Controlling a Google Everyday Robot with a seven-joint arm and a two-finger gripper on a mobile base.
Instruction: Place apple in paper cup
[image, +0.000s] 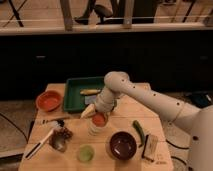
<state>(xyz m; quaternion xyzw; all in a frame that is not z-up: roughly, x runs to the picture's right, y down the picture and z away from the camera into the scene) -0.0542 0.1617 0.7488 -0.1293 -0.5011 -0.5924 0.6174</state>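
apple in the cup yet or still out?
In: the apple sits in the paper cup mouth, gripper right above it.

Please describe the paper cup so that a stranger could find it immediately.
On the wooden table, look below the green tray, under the end effector. The paper cup is small, white, with the apple at its mouth; the green cup and brown bowl are nearer the front.
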